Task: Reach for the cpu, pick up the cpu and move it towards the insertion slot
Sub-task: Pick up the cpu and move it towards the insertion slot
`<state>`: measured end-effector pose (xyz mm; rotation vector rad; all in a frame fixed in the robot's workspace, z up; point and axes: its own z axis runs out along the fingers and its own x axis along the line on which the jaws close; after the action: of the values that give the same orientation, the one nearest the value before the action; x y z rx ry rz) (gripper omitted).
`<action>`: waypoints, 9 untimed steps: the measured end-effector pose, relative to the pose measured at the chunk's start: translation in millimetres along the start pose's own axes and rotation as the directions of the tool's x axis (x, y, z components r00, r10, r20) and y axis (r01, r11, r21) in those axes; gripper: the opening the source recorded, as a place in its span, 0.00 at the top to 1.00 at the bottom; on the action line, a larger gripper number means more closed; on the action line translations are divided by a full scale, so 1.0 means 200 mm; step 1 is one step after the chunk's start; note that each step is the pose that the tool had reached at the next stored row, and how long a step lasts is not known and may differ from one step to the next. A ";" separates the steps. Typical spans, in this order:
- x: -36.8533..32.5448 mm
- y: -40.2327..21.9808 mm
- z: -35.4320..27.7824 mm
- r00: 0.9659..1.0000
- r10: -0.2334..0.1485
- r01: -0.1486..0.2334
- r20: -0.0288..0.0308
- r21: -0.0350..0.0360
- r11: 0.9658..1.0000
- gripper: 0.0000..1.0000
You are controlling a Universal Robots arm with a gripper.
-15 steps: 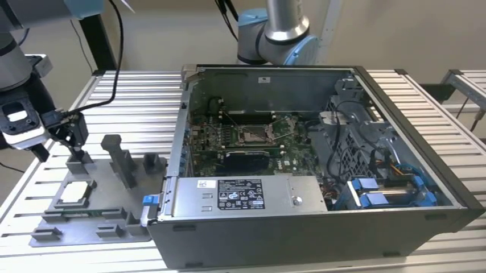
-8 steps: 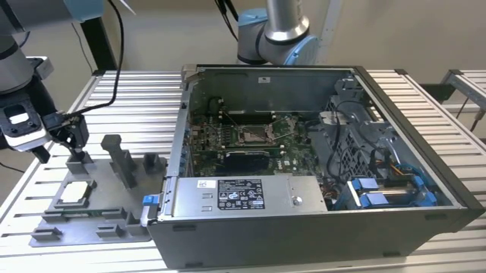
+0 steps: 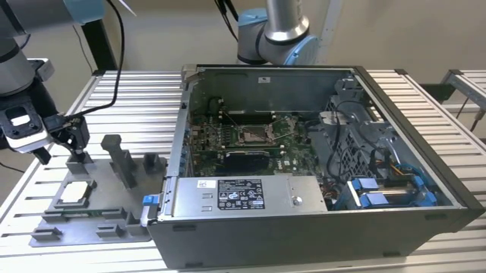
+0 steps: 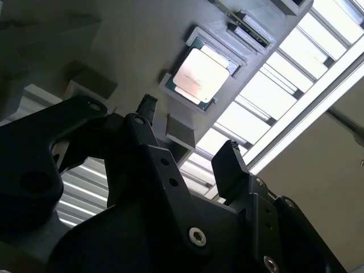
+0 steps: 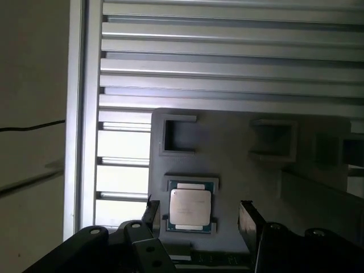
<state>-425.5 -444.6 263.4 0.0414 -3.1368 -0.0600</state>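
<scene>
Place: robotics lab, assembly test cell. What I see from my remote station:

- The desk (image 3: 136,91) is slatted aluminium profile.
- There are two grey-and-blue industrial arms, one (image 3: 19,62) at the exterior view's left and another (image 3: 274,28) behind the case.
- An open computer case (image 3: 304,227) lies on its side on the desk, with the green board exposed.
- Beside it is a grey fixture plate (image 3: 76,223) with posts and pockets. The cpu (image 3: 76,193) sits in one pocket.
- A black cable (image 3: 119,51) hangs loose over the desk.
- The wall behind is plain and pale.

cpu (image 3: 76,193) silvery, flat in fixture recess (image 3: 57,206) — insertion slot (image 3: 254,135) inside case (image 3: 304,239), on green board (image 3: 292,162).
</scene>
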 end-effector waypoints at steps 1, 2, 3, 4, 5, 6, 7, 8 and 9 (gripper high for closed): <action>0.000 0.000 0.001 1.000 0.000 0.000 0.000 0.000 1.000 0.00; 0.000 0.000 0.002 1.000 0.000 0.000 0.000 0.000 1.000 0.00; 0.000 0.000 0.004 1.000 0.000 0.000 0.000 0.000 1.000 0.00; 0.000 -0.001 0.005 1.000 0.000 0.000 0.000 0.000 1.000 0.00; 0.000 -0.001 0.007 1.000 0.000 0.000 0.000 0.000 1.000 0.00; 0.000 -0.002 0.009 1.000 0.000 0.000 0.000 0.000 1.000 0.00; 0.000 -0.003 0.011 1.000 0.000 0.000 0.000 0.000 1.000 0.00; 0.000 -0.004 0.014 1.000 0.000 0.000 0.000 0.000 1.000 0.00; 0.000 -0.005 0.016 1.000 0.000 0.000 0.000 0.000 1.000 0.00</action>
<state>-425.6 -445.4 260.2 0.0413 -3.1365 -0.0600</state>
